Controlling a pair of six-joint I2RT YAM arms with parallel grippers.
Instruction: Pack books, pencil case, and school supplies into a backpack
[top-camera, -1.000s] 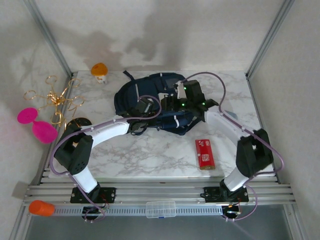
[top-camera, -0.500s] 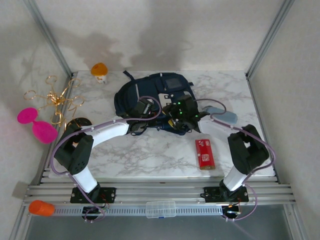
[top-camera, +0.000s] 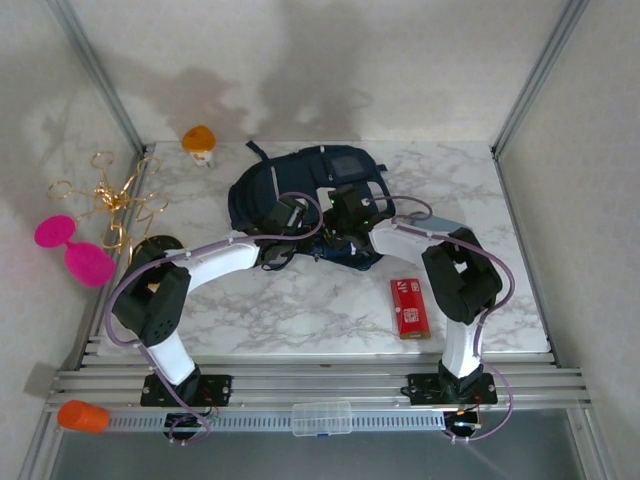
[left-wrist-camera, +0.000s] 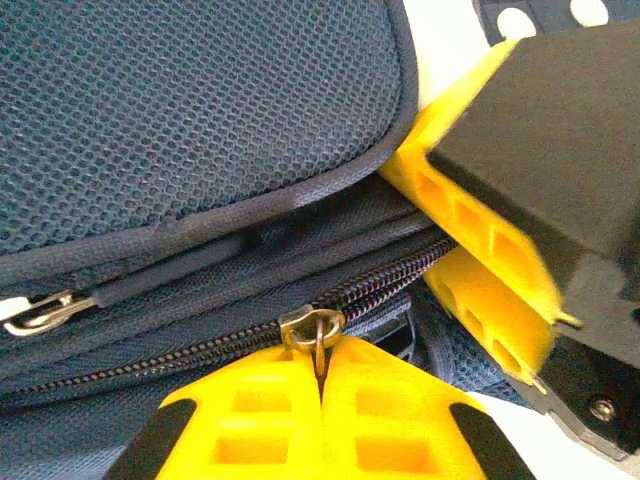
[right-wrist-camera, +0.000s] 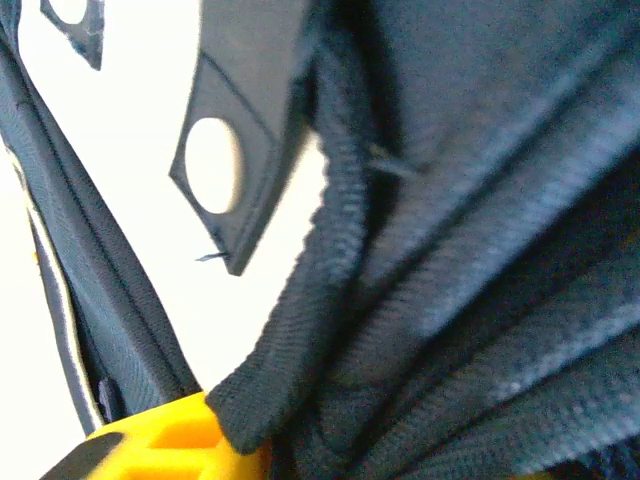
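The navy backpack lies at the back middle of the table. My left gripper is shut on its brass zipper pull at the bag's near edge. My right gripper sits just to the right of it, its yellow fingers closed over the zipper edge. A fold of navy fabric lies over one finger. The red flat box of school supplies lies front right. The pencil case peeks out behind the right arm. The books are out of view.
An orange capped object stands back left. A black-and-gold disc, gold wire loops and pink paddles sit along the left wall. Bare marble stretches in front of the backpack.
My right arm swung from over the backpack's right side down to its near edge, and its jaws closed on the fabric. The left gripper kept its hold on the zipper pull.
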